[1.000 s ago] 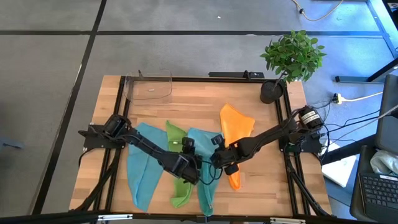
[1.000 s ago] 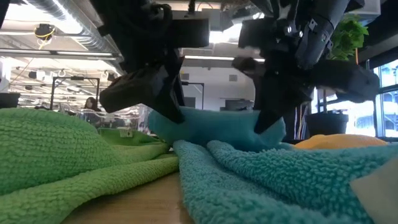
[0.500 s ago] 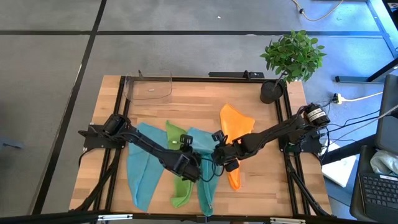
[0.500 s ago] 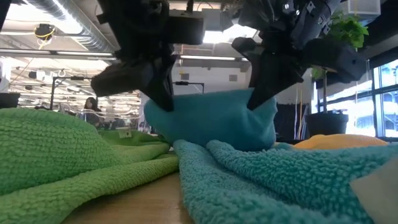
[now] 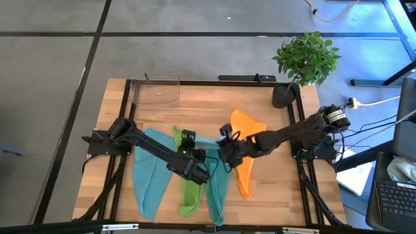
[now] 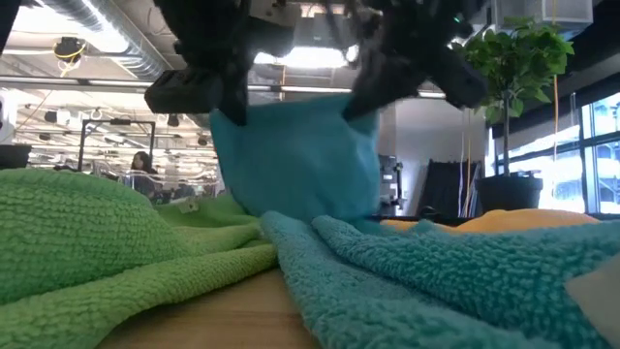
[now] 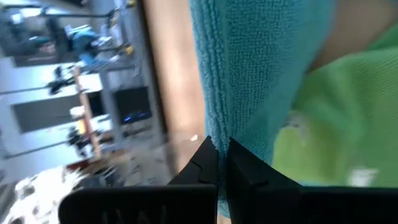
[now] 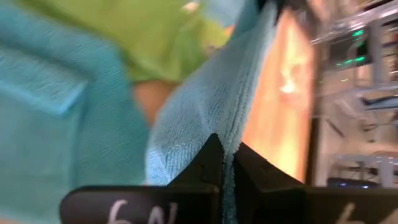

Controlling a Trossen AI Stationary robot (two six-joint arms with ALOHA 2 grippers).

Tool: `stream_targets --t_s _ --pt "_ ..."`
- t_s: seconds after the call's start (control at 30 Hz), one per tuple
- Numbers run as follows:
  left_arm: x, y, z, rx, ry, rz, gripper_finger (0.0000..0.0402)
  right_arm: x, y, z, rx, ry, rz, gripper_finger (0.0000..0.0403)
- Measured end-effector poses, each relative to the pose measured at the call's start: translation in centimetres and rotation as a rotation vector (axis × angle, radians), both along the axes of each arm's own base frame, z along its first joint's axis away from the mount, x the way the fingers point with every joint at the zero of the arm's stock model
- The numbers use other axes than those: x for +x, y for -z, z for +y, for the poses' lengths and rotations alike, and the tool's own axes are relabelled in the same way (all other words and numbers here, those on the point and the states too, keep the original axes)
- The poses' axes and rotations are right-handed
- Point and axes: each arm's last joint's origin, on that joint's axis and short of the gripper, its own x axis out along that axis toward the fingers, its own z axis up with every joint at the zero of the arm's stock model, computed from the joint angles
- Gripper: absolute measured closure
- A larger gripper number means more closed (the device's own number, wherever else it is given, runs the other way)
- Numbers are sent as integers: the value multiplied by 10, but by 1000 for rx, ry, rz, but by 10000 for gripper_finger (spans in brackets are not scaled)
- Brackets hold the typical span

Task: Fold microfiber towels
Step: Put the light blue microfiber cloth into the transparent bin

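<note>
Several microfiber towels lie side by side on the wooden table: a light blue one (image 5: 148, 172), a lime green one (image 5: 188, 185), a teal one (image 5: 216, 188) and an orange one (image 5: 246, 140). My left gripper (image 5: 197, 156) and my right gripper (image 5: 221, 152) are each shut on the teal towel's far end. That end hangs as a sheet (image 6: 291, 155) between them, above the table. The teal towel's near part (image 6: 436, 281) lies on the table, next to the green towel (image 6: 107, 233). My left gripper pinches the teal towel's hemmed edge (image 7: 213, 127) at its far left corner between its two fingers, which slant down. The cloth hangs below the fingers and its near part rests on the table. My right gripper pinches the far right corner's edge (image 8: 222, 124) between its two fingers, which also slant down. The cloth is stretched across toward my left gripper and hangs below.
A clear plastic container (image 5: 156, 91) stands at the far left of the table. A potted plant (image 5: 305, 58) stands at the far right corner. A black frame rail (image 5: 214, 82) runs around the table. The orange towel lies just right of my right gripper.
Both grippers have risen and drawn toward the table's far edge, carrying the teal towel's far end with them. That end has come up off the table into a hanging sheet between them. The towel's near part has stayed where it was.
</note>
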Motion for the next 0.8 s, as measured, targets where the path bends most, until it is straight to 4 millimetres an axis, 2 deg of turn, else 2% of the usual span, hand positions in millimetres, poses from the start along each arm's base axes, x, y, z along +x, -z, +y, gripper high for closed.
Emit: stream_targets --t_s 0.13,0.33,0.6,0.8 --pt "-12 -19 5 33 -31 -33 401 5 -15 -17 -19 -7 -80 389" --pt "-40 -49 19 20 -56 -162 401 14 -24 -43 -4 -41 -147 391" --pt "-78 -60 47 -23 -96 -290 401 27 -38 -69 -8 -135 -309 390" --pt "-97 -67 69 -16 -125 -295 401 41 -31 -101 9 -153 -354 382"
